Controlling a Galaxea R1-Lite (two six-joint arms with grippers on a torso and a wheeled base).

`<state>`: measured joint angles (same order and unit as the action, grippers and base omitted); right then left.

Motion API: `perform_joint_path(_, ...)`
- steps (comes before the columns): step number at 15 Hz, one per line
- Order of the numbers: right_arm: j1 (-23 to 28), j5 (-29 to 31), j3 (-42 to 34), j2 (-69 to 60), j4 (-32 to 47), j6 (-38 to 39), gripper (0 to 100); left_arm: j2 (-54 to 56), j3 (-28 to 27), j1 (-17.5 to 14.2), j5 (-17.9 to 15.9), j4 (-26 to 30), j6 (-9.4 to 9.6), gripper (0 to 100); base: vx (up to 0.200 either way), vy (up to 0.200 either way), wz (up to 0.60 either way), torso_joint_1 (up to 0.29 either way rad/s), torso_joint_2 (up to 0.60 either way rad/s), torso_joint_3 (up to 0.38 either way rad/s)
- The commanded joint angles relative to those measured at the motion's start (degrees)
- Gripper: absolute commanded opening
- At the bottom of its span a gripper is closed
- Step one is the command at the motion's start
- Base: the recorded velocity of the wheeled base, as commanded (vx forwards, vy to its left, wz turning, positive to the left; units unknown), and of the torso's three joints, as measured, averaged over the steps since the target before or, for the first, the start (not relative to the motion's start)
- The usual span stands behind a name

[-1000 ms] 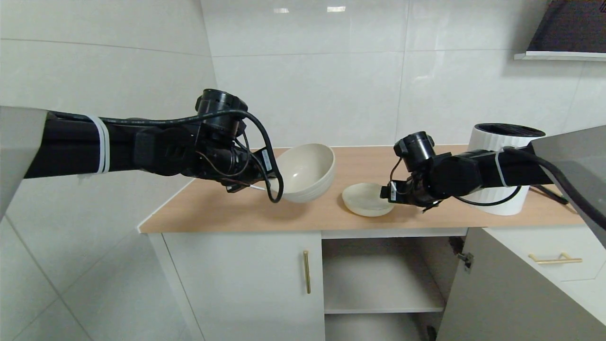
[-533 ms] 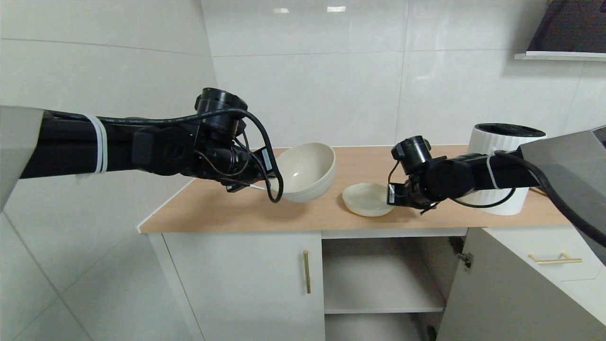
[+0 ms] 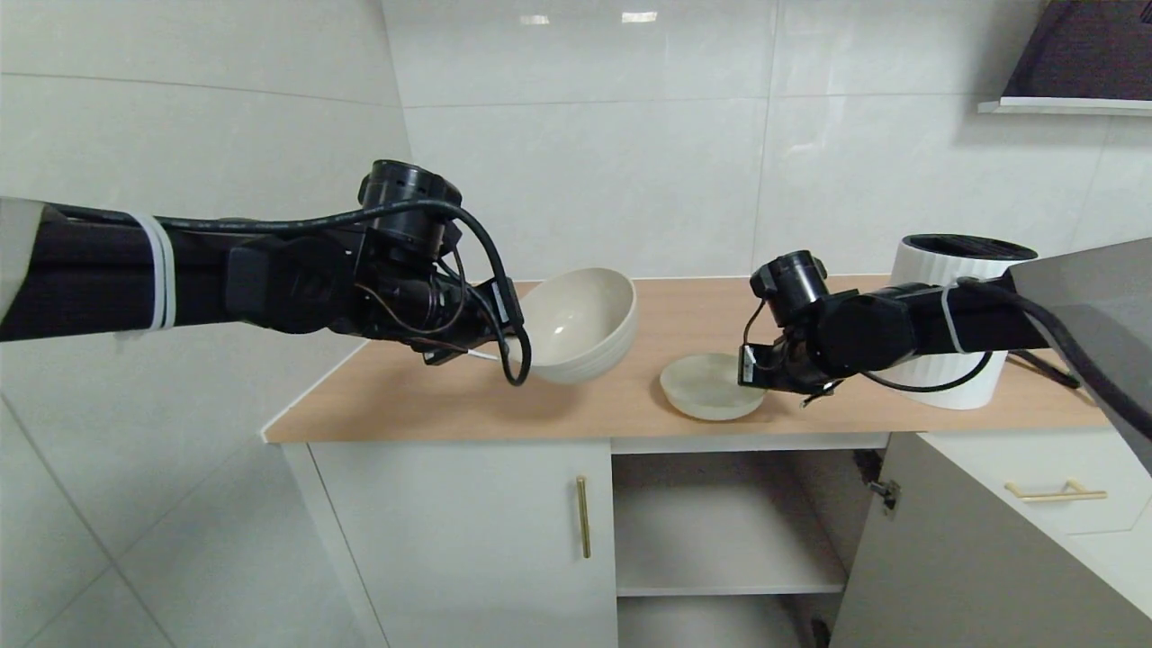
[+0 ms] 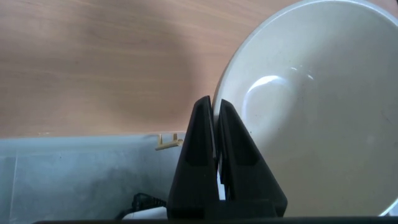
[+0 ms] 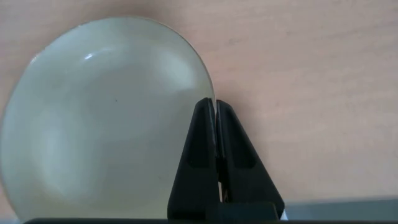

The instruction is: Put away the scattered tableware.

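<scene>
A large cream bowl (image 3: pixel 580 326) hangs tilted just above the wooden counter (image 3: pixel 432 396), and my left gripper (image 3: pixel 515 342) is shut on its near rim. In the left wrist view that gripper (image 4: pixel 216 109) pinches the edge of the bowl (image 4: pixel 311 106). A small pale plate (image 3: pixel 709 385) rests on the counter, above the open cupboard, with my right gripper (image 3: pixel 754 371) shut on its right rim. The right wrist view has the gripper (image 5: pixel 215 107) clamped on the plate (image 5: pixel 106 118).
A white ribbed cylindrical container (image 3: pixel 959 315) stands on the counter at the right. Below, the cupboard (image 3: pixel 720 522) is open with a bare shelf, its door (image 3: pixel 972 549) swung out to the right. A closed door with a gold handle (image 3: pixel 582 517) is on the left.
The right gripper has closed on the plate's rim. The left arm has shifted a little left and up with the bowl.
</scene>
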<state>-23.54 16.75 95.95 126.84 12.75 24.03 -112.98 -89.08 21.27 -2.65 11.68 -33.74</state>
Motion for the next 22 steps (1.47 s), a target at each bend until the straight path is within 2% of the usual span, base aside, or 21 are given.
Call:
perform_joint_path(1,-0.01,-4.80,-2.88,-8.10,2.01,1.11,0,3.47,2.42,0.08,-0.17,0.01,-0.01,0,0.000,0.000,0.00,0.000,0.00,0.000)
perform_joint_path(2,0.16,-9.19,-6.30,-13.29,3.24,1.72,0,5.93,4.88,0.17,-0.34,-0.52,-0.01,0,0.000,0.000,0.00,0.000,0.00,0.000)
perform_joint_path(3,0.42,-11.04,-8.24,-15.66,3.51,1.64,0,7.07,6.37,0.35,-0.34,-1.04,0.08,0,0.000,0.000,0.00,0.000,0.00,0.000)
perform_joint_path(4,0.78,-15.87,-12.72,-21.29,3.42,1.11,0,10.41,11.47,0.79,-0.61,-3.42,0.35,0,0.000,0.000,0.00,0.000,0.00,0.000)
perform_joint_path(6,0.69,-20.79,-18.70,-27.61,3.24,1.02,0,15.34,19.03,1.84,-1.66,-8.69,0.61,0,0.000,0.000,0.00,0.000,0.00,0.000)
perform_joint_path(7,0.69,-21.32,-21.16,-29.37,3.24,0.93,0,17.27,21.93,2.37,-1.75,-10.36,0.87,0,0.000,0.000,0.00,0.000,0.00,0.000)
perform_joint_path(9,0.69,-21.32,-26.78,-32.89,3.16,-0.91,0,20.70,27.55,2.81,-1.92,-12.03,3.95,0,0.000,0.000,0.00,0.000,0.00,0.000)
perform_joint_path(10,0.42,-21.41,-29.33,-34.91,3.16,-1.18,0,22.54,30.19,3.07,-2.72,-12.03,4.74,0,0.000,0.000,0.00,0.000,0.00,0.000)
perform_joint_path(11,0.34,-21.58,-30.91,-36.05,2.89,-1.44,0,24.12,32.21,3.16,-4.30,-12.12,4.74,0,0.000,0.000,0.00,0.000,0.00,0.000)
perform_joint_path(13,0.25,-21.41,-34.17,-36.49,2.45,-1.70,0,26.41,34.94,3.07,-7.37,-12.12,4.74,0,0.000,0.000,0.00,0.000,0.00,0.000)
perform_joint_path(18,0.51,-21.14,-36.01,-37.90,2.10,-2.93,0,25.97,35.64,4.04,-7.29,-12.12,4.30,0,0.000,0.000,0.00,0.000,0.00,0.000)
perform_joint_path(22,0.51,-21.14,-36.01,-37.37,2.01,-2.93,0,24.74,35.55,4.04,-7.29,-12.12,4.21,0,-0.150,0.000,0.00,0.002,0.00,0.002)
